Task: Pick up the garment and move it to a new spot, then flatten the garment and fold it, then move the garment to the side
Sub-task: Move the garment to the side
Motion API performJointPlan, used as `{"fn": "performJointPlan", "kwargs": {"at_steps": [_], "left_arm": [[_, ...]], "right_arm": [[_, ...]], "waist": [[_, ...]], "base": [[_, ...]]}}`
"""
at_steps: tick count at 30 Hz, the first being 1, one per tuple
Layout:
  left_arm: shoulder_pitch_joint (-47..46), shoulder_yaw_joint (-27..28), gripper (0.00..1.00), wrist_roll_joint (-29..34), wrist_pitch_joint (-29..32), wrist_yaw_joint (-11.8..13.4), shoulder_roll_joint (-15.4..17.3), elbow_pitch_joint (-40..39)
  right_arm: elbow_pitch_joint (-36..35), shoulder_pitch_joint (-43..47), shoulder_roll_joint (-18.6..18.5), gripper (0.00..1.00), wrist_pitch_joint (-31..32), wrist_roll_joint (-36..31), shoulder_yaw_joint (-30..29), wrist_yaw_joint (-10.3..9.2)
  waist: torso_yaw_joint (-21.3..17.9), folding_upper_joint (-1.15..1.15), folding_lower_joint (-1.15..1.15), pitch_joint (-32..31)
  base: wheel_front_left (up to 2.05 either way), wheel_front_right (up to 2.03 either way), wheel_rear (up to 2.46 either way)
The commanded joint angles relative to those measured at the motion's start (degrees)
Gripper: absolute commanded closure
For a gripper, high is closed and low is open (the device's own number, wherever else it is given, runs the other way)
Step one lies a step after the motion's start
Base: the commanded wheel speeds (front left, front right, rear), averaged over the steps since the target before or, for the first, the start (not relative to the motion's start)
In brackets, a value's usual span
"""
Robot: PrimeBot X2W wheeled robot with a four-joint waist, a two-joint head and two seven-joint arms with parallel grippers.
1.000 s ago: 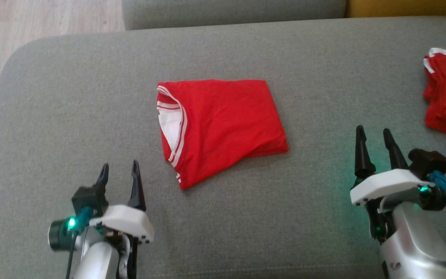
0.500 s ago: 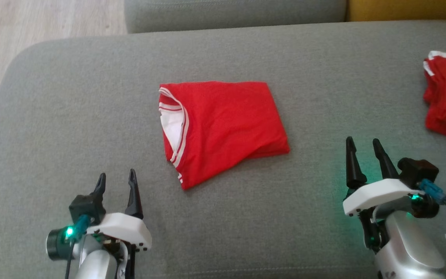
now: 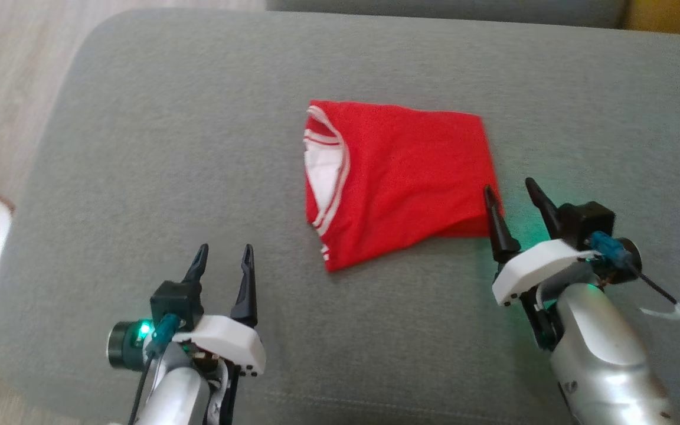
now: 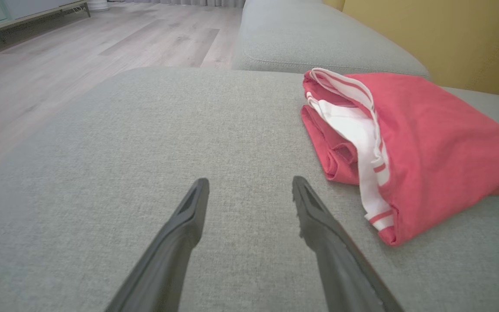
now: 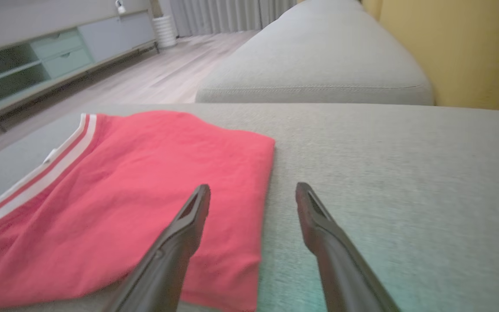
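The garment (image 3: 399, 177) lay as a compact folded rectangle near the middle of the sofa cushion (image 3: 169, 147), its white-striped trim (image 3: 323, 171) turned toward our left and its plain red edge toward our right; the folding looked done to us, so we judged that we were at the last step, moving the garment to the side. Our right gripper (image 3: 509, 185) was spread wide and held nothing; in the right wrist view its jaws straddled the garment's right edge, one over the red cloth and the other over bare cushion, though we could not tell whether either touched the fabric. Our left gripper (image 3: 225, 249) was likewise spread and empty, poised over bare cushion near the garment's lower left corner but apart from it. The next move, as we judged it, called for lowering the right gripper onto that edge and closing on all the stacked layers at once; a pinch that caught only the top layer would likely peel the fold open as we dragged or lifted; bringing the left gripper to the trim side to share the load seemed the safer course.
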Motion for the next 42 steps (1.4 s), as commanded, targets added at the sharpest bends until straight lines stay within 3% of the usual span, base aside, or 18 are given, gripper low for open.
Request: {"fn": "performJointPlan", "kwargs": {"at_steps": [1, 8, 13, 17, 18, 20, 24, 29, 42], "left_arm": [[-2.37, 1.23, 0.00, 0.63, -0.35, 0.06, 0.47, -1.75], [-2.65, 0.53, 0.00, -0.02, -0.35, 0.43, 0.47, -1.68], [-2.95, 0.19, 0.00, -0.42, -0.35, 0.73, 0.47, -2.02], [-3.48, -0.15, 0.00, -0.68, -0.35, 0.74, 0.47, -2.03], [-3.72, -0.32, 0.00, -0.82, -0.35, 0.80, 0.47, -2.05], [-4.09, -0.64, 0.00, -1.04, -0.35, 0.93, 0.47, -2.08], [-4.37, -0.41, 0.00, -0.83, -0.35, 0.89, 0.47, -1.81], [-3.82, 0.97, 0.00, 0.08, -0.35, 0.31, 0.47, -1.17], [-6.21, 3.86, 0.00, 3.01, -0.35, -1.71, 0.47, -0.28]], "right_arm": [[-0.34, -2.38, 0.33, 0.00, -0.62, -1.47, 1.69, 0.37], [6.61, -6.69, 0.33, 0.00, 0.80, -2.72, -0.92, 0.37], [10.46, -9.36, 0.33, 0.00, 0.71, -4.56, -5.28, 0.37], [14.20, -11.27, 0.33, 0.00, 2.54, -5.76, -5.66, 0.37], [14.97, -11.70, 0.33, 0.04, 2.92, -5.27, -5.38, 0.37], [16.29, -12.45, 0.33, 1.00, 3.55, -4.39, -3.98, 0.37], [17.15, -13.76, 0.33, 1.00, 2.37, -2.76, -1.94, 0.37], [16.31, -13.91, 0.33, 1.00, 0.50, 1.50, 0.80, 0.37], [10.24, -11.87, 0.34, 1.00, -0.46, 11.12, 12.97, 0.37]], "waist": [[2.21, 0.00, 0.00, 0.84], [5.10, 0.00, 0.00, 2.02], [5.53, 0.00, 0.00, 2.98], [5.45, 0.00, 0.00, 3.68], [5.44, 0.00, 0.00, 3.85], [5.36, 0.00, 0.00, 4.07], [3.89, 0.00, 0.00, 3.78], [-1.76, 0.00, 0.00, 1.98], [-26.83, 0.00, 0.00, 2.11]], "base": [[0.00, 0.00, 0.00], [0.00, 0.00, 0.00], [0.00, 0.00, 0.00], [0.00, 0.00, 0.00], [0.00, 0.00, 0.00], [0.00, 0.00, 0.00], [0.00, 0.00, 0.00], [0.00, 0.00, 0.00], [0.00, 0.00, 0.00]]}}
